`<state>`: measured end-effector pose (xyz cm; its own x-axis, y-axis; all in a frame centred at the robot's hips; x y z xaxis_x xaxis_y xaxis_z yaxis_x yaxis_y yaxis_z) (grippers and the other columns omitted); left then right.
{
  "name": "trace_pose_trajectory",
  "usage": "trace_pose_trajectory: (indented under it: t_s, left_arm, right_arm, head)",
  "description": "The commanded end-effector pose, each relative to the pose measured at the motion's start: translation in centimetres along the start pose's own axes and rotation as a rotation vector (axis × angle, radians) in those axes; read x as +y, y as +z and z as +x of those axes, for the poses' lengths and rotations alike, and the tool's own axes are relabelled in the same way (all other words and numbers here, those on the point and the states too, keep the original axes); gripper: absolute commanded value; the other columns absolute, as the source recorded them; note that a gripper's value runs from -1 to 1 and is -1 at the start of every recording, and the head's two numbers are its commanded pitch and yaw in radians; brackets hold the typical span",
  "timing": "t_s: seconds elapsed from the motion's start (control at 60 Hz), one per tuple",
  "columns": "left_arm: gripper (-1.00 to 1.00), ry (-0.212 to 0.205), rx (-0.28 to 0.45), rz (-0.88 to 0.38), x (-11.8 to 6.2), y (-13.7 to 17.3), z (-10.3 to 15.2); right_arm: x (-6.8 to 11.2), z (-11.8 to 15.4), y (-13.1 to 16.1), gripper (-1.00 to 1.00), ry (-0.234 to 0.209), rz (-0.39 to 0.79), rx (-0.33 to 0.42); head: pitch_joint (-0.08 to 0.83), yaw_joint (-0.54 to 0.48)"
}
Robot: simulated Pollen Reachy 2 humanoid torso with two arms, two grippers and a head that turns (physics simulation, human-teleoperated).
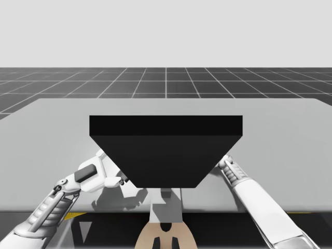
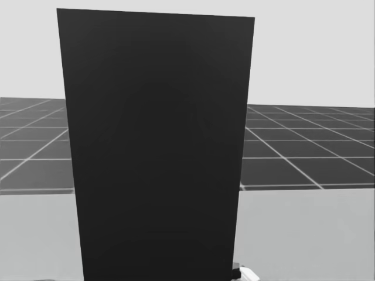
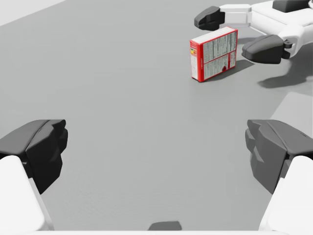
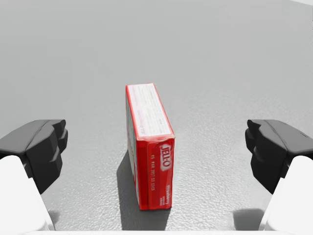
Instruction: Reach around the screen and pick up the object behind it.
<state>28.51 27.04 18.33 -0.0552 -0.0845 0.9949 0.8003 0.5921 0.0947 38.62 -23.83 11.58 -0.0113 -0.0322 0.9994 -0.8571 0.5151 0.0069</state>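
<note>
Nearest me the black screen (image 1: 166,150) stands upright on the grey table (image 1: 52,124), with one of my arms reaching past each side of it. My left gripper (image 3: 156,147) is spread wide on nothing, well short of the red box (image 4: 149,161). The red box stands on a narrow edge on the table, between the spread fingers of my right gripper (image 4: 156,143), touching neither.
</note>
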Motion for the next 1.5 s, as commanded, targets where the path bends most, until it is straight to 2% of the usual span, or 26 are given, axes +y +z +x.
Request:
trace_pose_trajectory:
  t_s: [0.017, 0.067, 0.1, 0.233, 0.267, 0.333, 0.367, 0.383, 0.417, 0.433, 0.467, 0.483, 0.6, 0.85, 1.0, 1.117, 1.317, 1.5]
  left_arm:
    - [-1.00, -0.001, -0.002, 0.004, 0.0, 0.0, 0.0]
    - [-1.00, -0.003, -0.002, 0.005, 0.1, 0.1, 0.0]
    - [-1.00, -0.003, -0.002, 0.005, 0.1, 0.1, 0.0]
    - [-1.00, -0.004, -0.003, 0.008, 0.1, 0.1, 0.1]
    - [-1.00, -0.005, -0.003, 0.008, 0.2, 0.1, 0.1]
    - [-1.00, -0.006, -0.004, 0.008, 0.2, 0.1, 0.1]
    - [-1.00, -0.007, -0.004, 0.008, 0.1, 0.1, 0.1]
    - [-1.00, -0.008, -0.004, 0.009, 0.1, 0.2, 0.1]
    - [-1.00, -0.008, -0.004, 0.009, 0.1, 0.2, 0.1]
    - [-1.00, -0.009, -0.004, 0.009, 0.1, 0.2, 0.1]
    - [-1.00, -0.010, -0.004, 0.011, 0.1, 0.2, 0.1]
    - [-1.00, -0.009, -0.005, 0.011, 0.2, 0.2, 0.1]
    - [-1.00, -0.010, -0.005, 0.014, 0.2, 0.3, 0.1]
    - [-1.00, -0.013, -0.005, 0.022, 0.2, 0.2, 0.1]
    - [-1.00, -0.012, -0.006, 0.023, 0.2, 0.2, 0.2]
    - [-1.00, -0.011, -0.008, 0.030, 0.3, 0.2, 0.2]
    - [-1.00, -0.009, -0.012, 0.035, 0.5, 0.3, 0.3]
    - [-1.00, -0.008, -0.016, 0.043, 0.6, 0.4, 0.3]
  right_arm:
    - [-1.2, -0.3, -1.2, -1.00, -0.004, 0.003, 0.020]
    - [-1.2, -0.7, -1.5, -1.00, -0.014, 0.006, 0.026]
    - [-1.3, -0.9, -1.8, -1.00, -0.002, 0.012, 0.032]
    - [-1.4, -1.3, -2.4, -1.00, -0.014, 0.020, 0.054]
    - [-1.5, -1.3, -2.5, -1.00, -0.005, 0.006, 0.065]
    - [-1.8, -1.8, -2.9, -0.75, -0.002, -0.022, 0.113]
    - [-1.9, -2.0, -3.0, -0.71, 0.015, -0.033, 0.120]
    - [-1.9, -2.1, -3.1, -0.56, 0.015, -0.032, 0.117]
    - [-2.1, -2.4, -3.2, -0.10, 0.029, -0.066, 0.128]
    - [-2.2, -2.5, -3.2, 0.52, 0.048, -0.090, 0.125]
    - [-2.2, -2.7, -3.2, 0.93, 0.029, -0.091, 0.127]
    - [-2.2, -2.8, -3.2, 1.00, 0.023, -0.092, 0.131]
    - [-2.2, -3.0, -3.1, 1.00, 0.037, -0.115, 0.151]
    - [-2.0, -1.6, -2.1, 1.00, 0.081, -0.167, 0.108]
    - [-2.0, -0.8, -0.8, 1.00, 0.112, -0.199, 0.108]
    - [-2.1, 0.2, 1.5, 1.00, 0.145, -0.254, 0.109]
    - [-2.3, 2.5, 8.0, 1.00, 0.227, -0.402, 0.115]
    - [-2.8, 3.9, 13.2, 1.00, 0.250, -0.543, 0.110]
  head:
    - [0.117, -0.10]
    - [0.118, -0.10]
    - [0.119, -0.10]
    - [0.121, -0.10]
    - [0.122, -0.10]
    - [0.123, -0.10]
    - [0.123, -0.10]
    - [0.123, -0.10]
    - [0.123, -0.10]
    - [0.122, -0.10]
    - [0.122, -0.09]
    - [0.123, -0.09]
    - [0.127, -0.09]
    - [0.126, -0.10]
    - [0.124, -0.10]
    - [0.122, -0.10]
    - [0.121, -0.09]
    - [0.118, -0.09]
